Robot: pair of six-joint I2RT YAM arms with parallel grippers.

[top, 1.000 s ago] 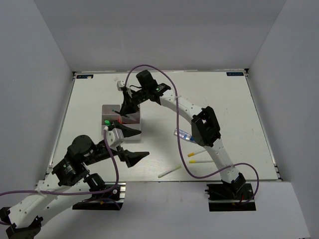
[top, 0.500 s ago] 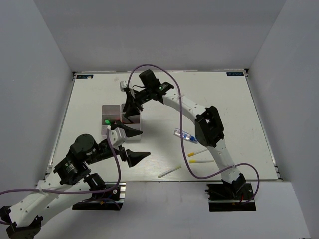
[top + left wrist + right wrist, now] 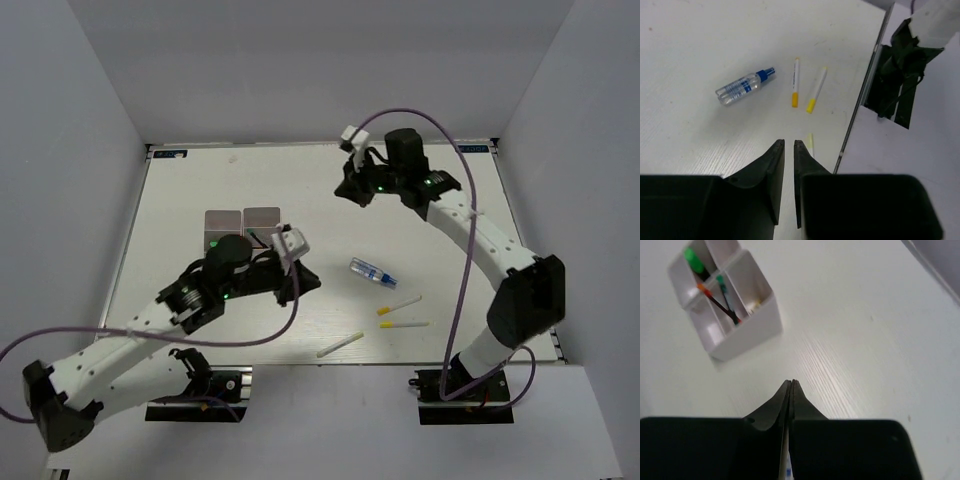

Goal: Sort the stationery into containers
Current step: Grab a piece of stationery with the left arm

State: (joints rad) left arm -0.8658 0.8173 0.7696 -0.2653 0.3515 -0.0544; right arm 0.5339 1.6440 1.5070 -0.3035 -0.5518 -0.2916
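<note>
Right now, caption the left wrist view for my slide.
Left claw, nearly shut and empty, points toward a clear-blue tube, two yellow-capped markers and a pale stick.

Bins (image 3: 243,222) are sitting well L of the tube (image 3: 371,271), slightly behind it, w/ pens (image 3: 727,300) leaning inside. Two markers (image 3: 400,304) are lying just R & in front of tube. Stick (image 3: 340,345) is lying further in front, nr table (image 3: 450,230) edge.

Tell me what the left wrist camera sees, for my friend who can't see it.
The left tool, its two dark fingers almost touching and holding nothing, hangs over a white table. Ahead lie a small clear bottle with a blue cap, two white markers with yellow caps, and a pale stick near the table's edge.
</note>
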